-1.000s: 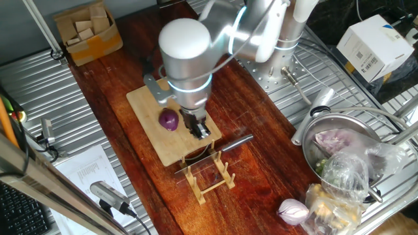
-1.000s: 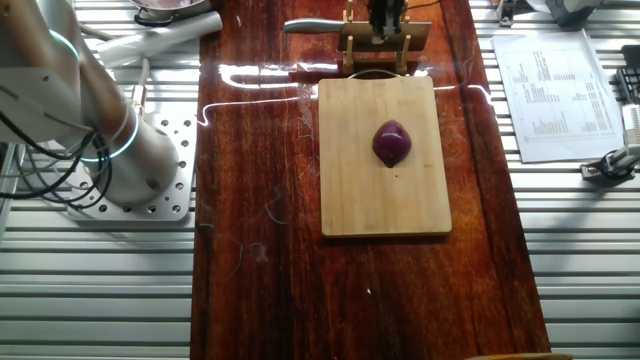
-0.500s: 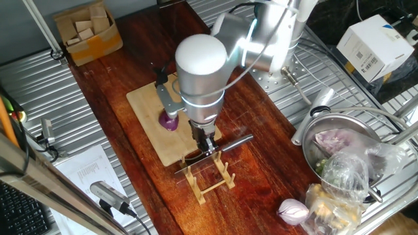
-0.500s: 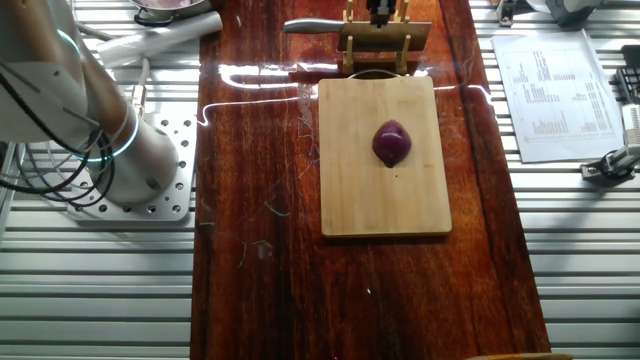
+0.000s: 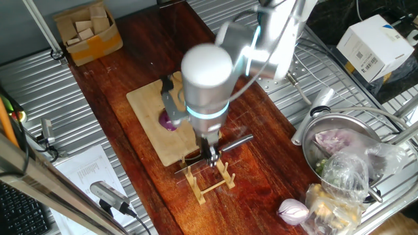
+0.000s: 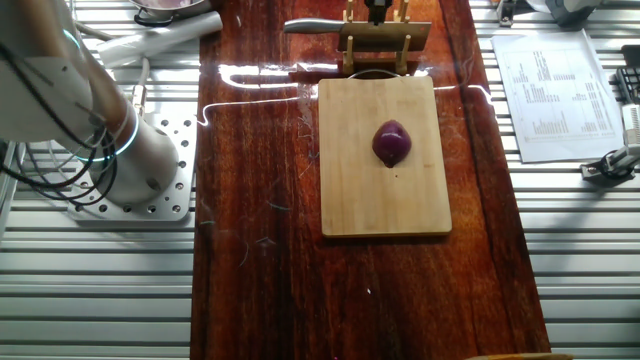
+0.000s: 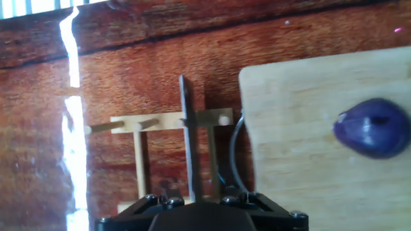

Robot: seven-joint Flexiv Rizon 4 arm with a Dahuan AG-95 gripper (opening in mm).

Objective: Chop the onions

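Observation:
A small dark purple-red onion [image 6: 391, 143] lies on the wooden cutting board [image 6: 385, 200]; it also shows in the hand view [image 7: 372, 128] and half hidden behind the arm [image 5: 168, 121]. A knife [image 5: 238, 141] rests in a wooden rack [image 5: 208, 177] just past the board, its silver handle [image 6: 312, 26] sticking out. In the hand view the knife [image 7: 188, 141] shows as a thin dark line across the rack [image 7: 154, 122] and runs under my hand. My gripper [image 5: 211, 153] hangs right over the knife at the rack [image 6: 380, 10]. Its fingers are in view, low over the knife.
A larger pale onion [image 5: 292, 210] lies at the front right beside a metal bowl [image 5: 339, 140] and bagged food. A cardboard box of wood blocks [image 5: 88, 29] sits at the back left, a white box [image 5: 373, 42] at the back right. Paper sheets [image 6: 545, 85] lie beside the table.
My arm has moved off the cutting board, away from the onion, to the knife rack and come lower over the knife. The onion and knife have not moved.

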